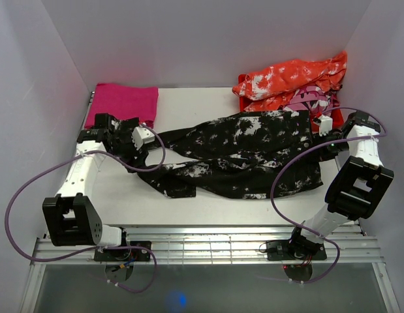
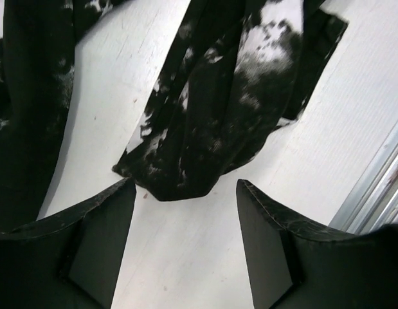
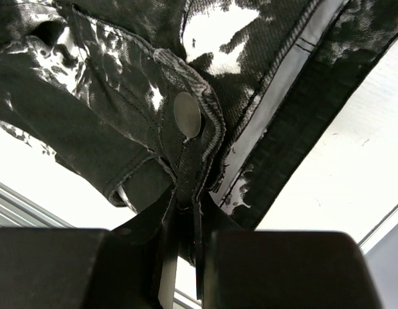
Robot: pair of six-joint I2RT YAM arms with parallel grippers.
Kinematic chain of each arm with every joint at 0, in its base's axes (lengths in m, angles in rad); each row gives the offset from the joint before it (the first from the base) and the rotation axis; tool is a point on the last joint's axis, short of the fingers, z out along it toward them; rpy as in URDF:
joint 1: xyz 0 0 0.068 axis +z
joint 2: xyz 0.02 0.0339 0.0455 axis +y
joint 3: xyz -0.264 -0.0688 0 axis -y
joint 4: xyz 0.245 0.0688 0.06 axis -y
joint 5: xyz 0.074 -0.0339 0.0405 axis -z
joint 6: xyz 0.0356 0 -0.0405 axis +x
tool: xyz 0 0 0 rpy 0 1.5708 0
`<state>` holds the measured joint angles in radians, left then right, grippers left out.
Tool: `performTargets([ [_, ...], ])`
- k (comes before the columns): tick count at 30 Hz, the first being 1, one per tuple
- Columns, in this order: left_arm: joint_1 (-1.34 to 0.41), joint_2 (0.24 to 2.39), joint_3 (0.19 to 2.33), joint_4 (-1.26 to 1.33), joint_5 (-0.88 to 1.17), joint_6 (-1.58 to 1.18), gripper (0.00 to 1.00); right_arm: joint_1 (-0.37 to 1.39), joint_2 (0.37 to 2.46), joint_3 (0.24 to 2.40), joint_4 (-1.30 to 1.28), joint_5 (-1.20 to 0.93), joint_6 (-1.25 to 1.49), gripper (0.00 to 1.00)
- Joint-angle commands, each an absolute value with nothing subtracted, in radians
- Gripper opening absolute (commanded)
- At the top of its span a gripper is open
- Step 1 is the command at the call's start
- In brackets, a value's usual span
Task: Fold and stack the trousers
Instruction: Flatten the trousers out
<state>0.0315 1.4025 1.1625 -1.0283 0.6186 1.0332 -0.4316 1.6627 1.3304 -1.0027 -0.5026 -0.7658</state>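
The trousers (image 1: 247, 153) are spread across the middle of the white table (image 1: 208, 104) in the overhead view, with the waist end at the right of the frame and the two legs trailing toward the left. The lower leg is crumpled and partly doubled over near the centre. The waistband is pinched by the right gripper (image 3: 188, 203), whose jaws are closed tight on the fabric just below a round metal button (image 3: 187, 114) (the seam stitching is seen clearly in the right wrist view). The left gripper (image 2: 186, 185) is held with its jaws standing wide apart and nothing between them. Bare table is seen in the gap, and the end of one trouser leg lies just beyond the fingertips (image 2: 125, 190). A folded magenta cloth (image 1: 122, 103) is seen at the upper left of the overhead frame, and an orange-and-white splotched garment (image 1: 293, 78) is heaped at the upper right, just behind the waist of the trousers.
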Motion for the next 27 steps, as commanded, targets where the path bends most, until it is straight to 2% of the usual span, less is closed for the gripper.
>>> performTargets([
  [1,0.031,1.402,1.149,-1.009,0.724,0.939,0.75,-0.436,1.621,1.333,-0.976,-0.509,-0.767,0.08],
  [5,0.055,1.486,1.092,-0.859,0.583,0.732,0.73,-0.436,1.615,1.336,-0.956,-0.486,-0.764,0.08],
  [12,0.293,1.488,1.055,-0.940,0.822,0.707,0.68,-0.437,1.624,1.385,-0.894,-0.466,-0.664,0.08],
  [16,0.302,1.457,0.997,-0.937,0.841,0.590,0.66,-0.436,1.615,1.371,-0.884,-0.498,-0.614,0.08],
  [19,0.304,1.471,0.919,-0.858,0.758,0.505,0.66,-0.436,1.605,1.345,-0.879,-0.506,-0.603,0.08],
  [27,0.295,1.741,0.974,-0.738,0.820,0.324,0.65,-0.436,1.603,1.327,-0.864,-0.491,-0.614,0.08],
])
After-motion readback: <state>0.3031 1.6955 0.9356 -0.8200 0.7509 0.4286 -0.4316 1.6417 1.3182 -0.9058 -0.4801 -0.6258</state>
